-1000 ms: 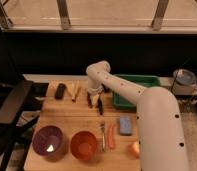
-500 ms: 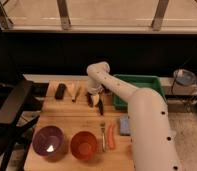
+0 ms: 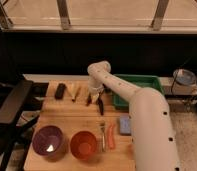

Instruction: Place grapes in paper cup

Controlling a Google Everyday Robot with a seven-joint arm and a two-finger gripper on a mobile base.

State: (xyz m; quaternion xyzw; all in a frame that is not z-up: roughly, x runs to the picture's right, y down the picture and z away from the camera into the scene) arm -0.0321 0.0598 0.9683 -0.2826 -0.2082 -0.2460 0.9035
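Note:
My gripper point(image 3: 94, 93) hangs at the end of the white arm over the back middle of the wooden table point(image 3: 67, 117). A small dark red-purple elongated thing, seemingly the grapes point(image 3: 89, 99), lies right under it; I cannot tell whether they touch. A small cream tapered thing point(image 3: 75, 93), perhaps the paper cup on its side, lies just left of the gripper. No upright paper cup shows.
A black-handled tool point(image 3: 100, 103) lies beside the grapes. A dark block point(image 3: 60, 90) is at the back left and a green tray point(image 3: 139, 82) at the back right. In front are a purple bowl point(image 3: 47, 139), orange bowl point(image 3: 83, 144), fork point(image 3: 102, 134), orange-red stick point(image 3: 111, 135) and blue sponge point(image 3: 124, 125).
The gripper stays over the same spot at the back of the table. The arm's thick lower link has shifted slightly to the left. The objects have not moved.

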